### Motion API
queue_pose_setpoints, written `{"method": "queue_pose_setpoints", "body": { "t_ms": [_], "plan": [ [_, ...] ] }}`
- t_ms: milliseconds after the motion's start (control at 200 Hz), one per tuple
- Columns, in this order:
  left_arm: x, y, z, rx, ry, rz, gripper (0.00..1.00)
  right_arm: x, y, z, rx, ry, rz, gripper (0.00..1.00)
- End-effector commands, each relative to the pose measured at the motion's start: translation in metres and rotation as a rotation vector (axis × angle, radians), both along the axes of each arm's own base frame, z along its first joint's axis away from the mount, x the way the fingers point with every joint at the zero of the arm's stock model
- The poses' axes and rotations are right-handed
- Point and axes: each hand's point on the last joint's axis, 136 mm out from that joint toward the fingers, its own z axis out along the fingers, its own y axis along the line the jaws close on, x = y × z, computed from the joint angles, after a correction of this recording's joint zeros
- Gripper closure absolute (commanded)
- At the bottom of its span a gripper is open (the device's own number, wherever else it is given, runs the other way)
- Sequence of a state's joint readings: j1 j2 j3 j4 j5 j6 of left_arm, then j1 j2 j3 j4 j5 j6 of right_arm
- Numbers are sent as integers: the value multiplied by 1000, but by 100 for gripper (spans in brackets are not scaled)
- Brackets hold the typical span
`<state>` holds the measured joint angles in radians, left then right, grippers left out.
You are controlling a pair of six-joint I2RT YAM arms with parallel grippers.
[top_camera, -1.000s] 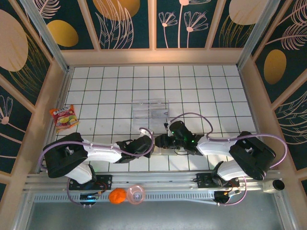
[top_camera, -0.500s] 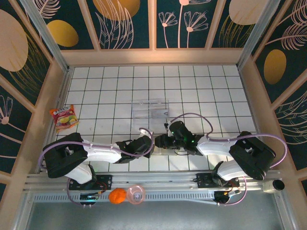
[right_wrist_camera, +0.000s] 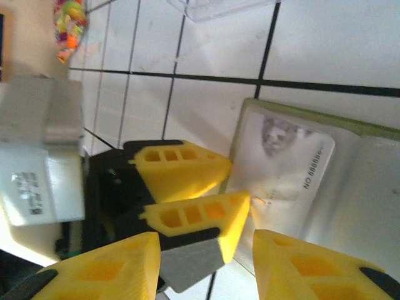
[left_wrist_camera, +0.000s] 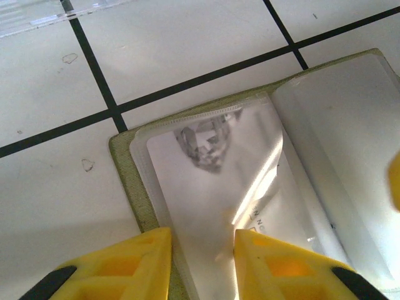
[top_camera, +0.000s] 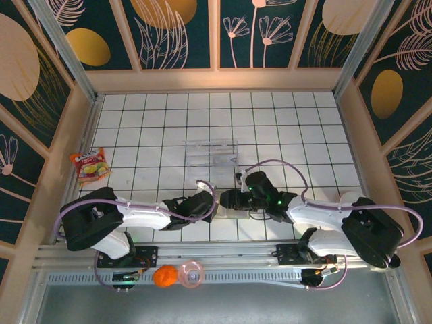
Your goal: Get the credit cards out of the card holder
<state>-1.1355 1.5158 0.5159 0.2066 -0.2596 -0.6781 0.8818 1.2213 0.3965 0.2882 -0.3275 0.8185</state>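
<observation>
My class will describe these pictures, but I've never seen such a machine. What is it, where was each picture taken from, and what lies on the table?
Two robot arms, left and right, are bolted at the near edge of a white tiled table. One camera looks down from above; two ride on the wrists, so yellow fingers show at the bottom. On the table lie a clear plastic tray, a red-and-yellow snack packet and an open olive-green wallet with a pale grey-white card in its clear pocket. The left gripper, jaws slightly apart, sits at the wallet's edge; the right gripper is open and empty.
</observation>
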Motion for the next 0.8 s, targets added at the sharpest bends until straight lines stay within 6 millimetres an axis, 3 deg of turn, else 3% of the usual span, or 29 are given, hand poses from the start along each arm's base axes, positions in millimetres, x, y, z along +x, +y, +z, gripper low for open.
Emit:
{"method": "queue_pose_setpoints", "body": {
  "t_ms": [0, 370, 796],
  "plan": [
    [-10, 5, -8, 11, 43, -11, 68, -7, 3, -2, 27, 78, 22, 56],
    [-11, 6, -8, 1, 41, -10, 68, -13, 10, -20, 31, 158, 47, 48],
    [-11, 5, -8, -13, 41, -13, 68, 0, 8, -30, 3, 202, -20, 46]
  ]
}}
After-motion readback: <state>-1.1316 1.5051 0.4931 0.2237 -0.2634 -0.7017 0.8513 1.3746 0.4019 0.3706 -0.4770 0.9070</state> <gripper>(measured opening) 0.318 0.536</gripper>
